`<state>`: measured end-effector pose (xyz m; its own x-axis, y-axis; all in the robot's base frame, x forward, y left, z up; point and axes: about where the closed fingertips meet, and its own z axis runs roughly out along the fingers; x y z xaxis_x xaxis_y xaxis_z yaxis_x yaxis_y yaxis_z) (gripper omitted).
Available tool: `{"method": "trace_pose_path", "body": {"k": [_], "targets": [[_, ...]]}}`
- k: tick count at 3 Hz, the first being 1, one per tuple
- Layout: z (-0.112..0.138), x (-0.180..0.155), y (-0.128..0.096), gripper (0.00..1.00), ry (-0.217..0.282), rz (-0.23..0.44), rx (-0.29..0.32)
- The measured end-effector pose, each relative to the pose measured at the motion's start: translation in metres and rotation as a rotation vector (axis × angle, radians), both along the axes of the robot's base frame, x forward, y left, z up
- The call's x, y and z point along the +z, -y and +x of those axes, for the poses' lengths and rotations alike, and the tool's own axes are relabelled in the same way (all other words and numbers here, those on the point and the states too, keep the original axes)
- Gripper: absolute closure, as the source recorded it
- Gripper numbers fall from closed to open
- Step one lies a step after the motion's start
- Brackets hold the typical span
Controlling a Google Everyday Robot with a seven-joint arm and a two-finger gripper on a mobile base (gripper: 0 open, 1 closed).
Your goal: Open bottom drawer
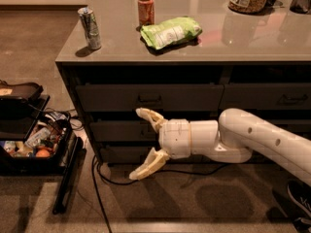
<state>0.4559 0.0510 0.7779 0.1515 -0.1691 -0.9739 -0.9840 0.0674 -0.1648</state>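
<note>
Camera view, gripper: we saw the gripper (136,144) spread wide and holding nothing, low in front of the left drawer stack.
Arm: the white arm (252,140) reached in from the right.
Bottom drawer: the bottom drawer (119,154) sat lowest in that stack, just behind the lower finger, and looked closed (we could not make out its handle).
Counter: the counter (252,42) carried a silver can (90,28), a red can (146,9) and a green bag (171,32).
Floor: a cable (104,178) lay below the stack, and a black bin (29,149) stood to the left.
</note>
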Motion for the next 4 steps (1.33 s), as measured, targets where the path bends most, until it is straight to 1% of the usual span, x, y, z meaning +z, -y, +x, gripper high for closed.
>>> {"method": "trace_pose_path", "body": {"k": [1,2,3,4], "targets": [[-0.010,-0.025,-0.006,0.00,-0.035,-0.097,-0.002],[-0.005,-0.019,-0.007,0.00,-0.014,-0.120,-0.027],[-0.015,-0.035,-0.013,0.00,-0.027,-0.227,-0.047],[-0.006,-0.047,-0.021,0.00,-0.014,-0.372,-0.162]]}}
